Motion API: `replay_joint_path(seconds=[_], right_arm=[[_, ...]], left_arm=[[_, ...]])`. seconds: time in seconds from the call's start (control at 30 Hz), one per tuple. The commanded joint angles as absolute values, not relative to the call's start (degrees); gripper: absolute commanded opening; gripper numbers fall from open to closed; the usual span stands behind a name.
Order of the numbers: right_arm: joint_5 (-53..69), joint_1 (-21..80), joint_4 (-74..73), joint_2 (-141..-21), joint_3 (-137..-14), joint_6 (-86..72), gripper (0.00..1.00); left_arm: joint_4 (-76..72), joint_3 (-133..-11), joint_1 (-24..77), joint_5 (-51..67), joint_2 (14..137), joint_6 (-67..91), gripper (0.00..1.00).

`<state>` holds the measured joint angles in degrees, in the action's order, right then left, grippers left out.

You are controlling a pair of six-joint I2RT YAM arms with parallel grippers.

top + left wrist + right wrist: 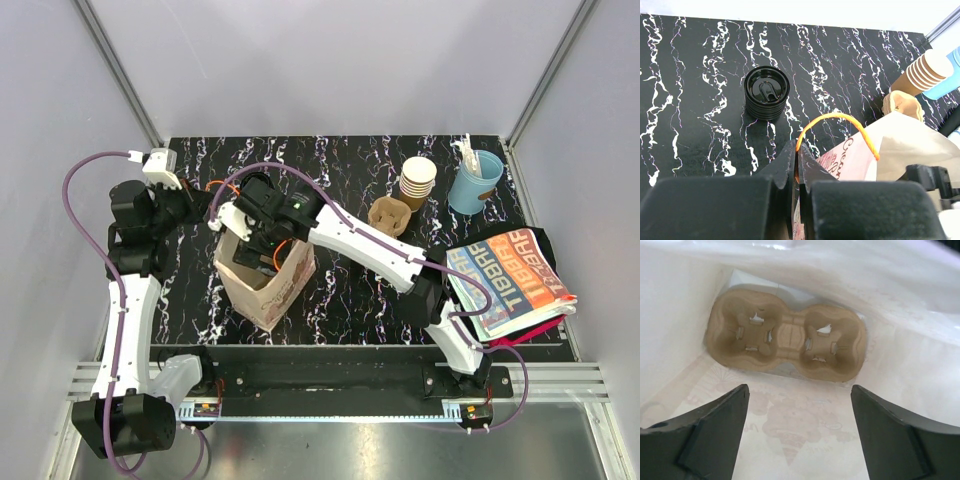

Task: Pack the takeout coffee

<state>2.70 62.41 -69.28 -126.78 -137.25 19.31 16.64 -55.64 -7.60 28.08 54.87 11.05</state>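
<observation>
Bag point(270, 292) holds cup carrier point(787, 337); right end effector point(797, 390) gapes (left end effector point(796, 151) pinches handle point(840, 116)).

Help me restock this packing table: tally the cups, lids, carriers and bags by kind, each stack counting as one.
Printed paper bag with orange handle: 1
Tan moulded-pulp two-cup carriers: 2, one in the bag, one on the black marbled table
Stack of nested tan paper cups: 1
Stack of round black plastic lids: 1
Light blue cup: 1
Total: 6
</observation>
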Motion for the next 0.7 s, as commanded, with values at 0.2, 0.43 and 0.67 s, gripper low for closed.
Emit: replay_joint_path(seconds=[0.2, 0.43, 0.67], right_arm=[[1.23, 62.23, -69.79, -121.91, -145.9, 24.08, 0.95], [0.35, 62.14, -69.52, -120.15, -147.13, 24.96, 0.97], [0.35, 62.05, -69.52, -117.34, -149.58, 26.63, 0.99]], left_arm=[[13.54, -55.9, -7.82, 29.44, 54.84, 11.34, 0.0], [13.62, -56.16, -7.82, 29.62, 54.58, 11.07, 0.0], [13.89, -56.43, -7.91, 30.67, 54.58, 10.72, 0.0]])
